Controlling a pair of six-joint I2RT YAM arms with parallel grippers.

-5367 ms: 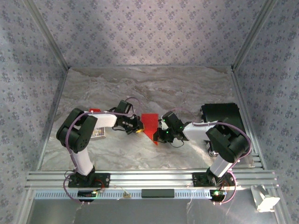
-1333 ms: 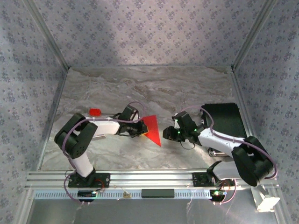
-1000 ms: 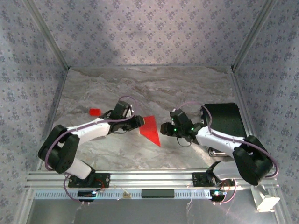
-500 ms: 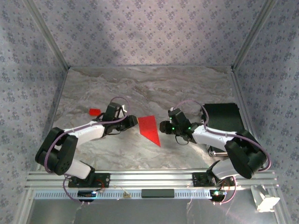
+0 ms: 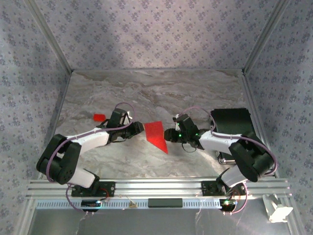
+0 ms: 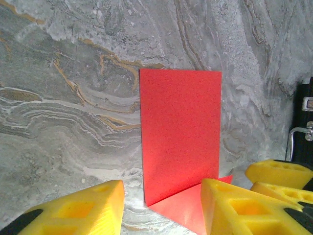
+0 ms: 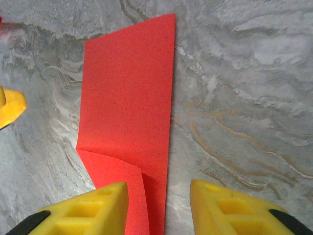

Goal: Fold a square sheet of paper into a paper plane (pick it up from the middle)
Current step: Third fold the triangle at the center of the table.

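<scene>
Flanking the folded red paper, left tool and right tool part-open, empty

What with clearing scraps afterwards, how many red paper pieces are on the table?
2. The folded red sheet lies in the centre; the small red piece lies apart, well to its left. Others may be hidden.

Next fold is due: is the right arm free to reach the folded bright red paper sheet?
Likely yes: the open right gripper is at the edge of the red paper sheet, nothing between them.
</scene>
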